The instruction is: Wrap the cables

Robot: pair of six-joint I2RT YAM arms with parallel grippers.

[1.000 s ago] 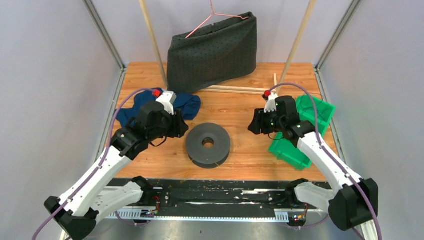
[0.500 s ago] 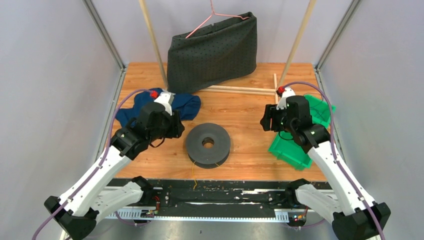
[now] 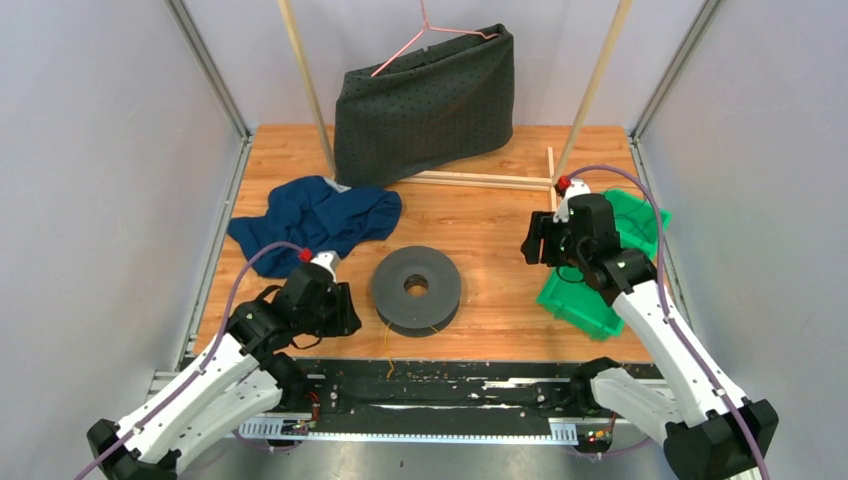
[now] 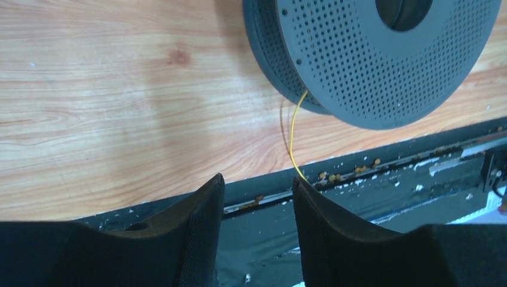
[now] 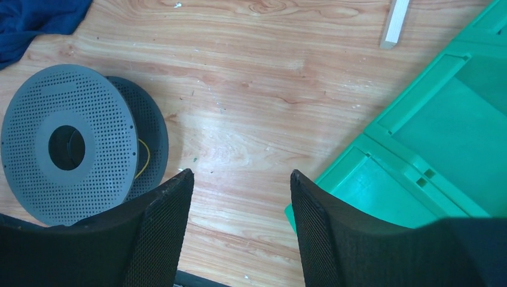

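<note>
A thin yellow wire [image 3: 388, 345] comes out of the grey perforated spool [image 3: 417, 288] lying flat mid-table and trails over the front edge. In the left wrist view the wire [image 4: 293, 131] runs from the spool [image 4: 370, 54] down to just by my right fingertip, not between the jaws. My left gripper [image 3: 348, 314] [image 4: 257, 179] is open and empty, left of the spool at the front edge. My right gripper [image 3: 526, 246] [image 5: 242, 173] is open and empty, above bare wood to the right of the spool [image 5: 66, 143]. A bit of wire [image 5: 143, 161] shows between the flanges.
A blue cloth [image 3: 320, 215] lies at the back left. A green bin [image 3: 600, 270] stands right of my right gripper. A dark bag [image 3: 425, 100] hangs at the back with wooden sticks [image 3: 480, 180] below it. A black rail [image 3: 430, 385] runs along the front edge.
My left arm has pulled back from beside the blue cloth to the front edge, left of the spool. My right gripper moved a little to the right, away from the spool, and is still moving.
</note>
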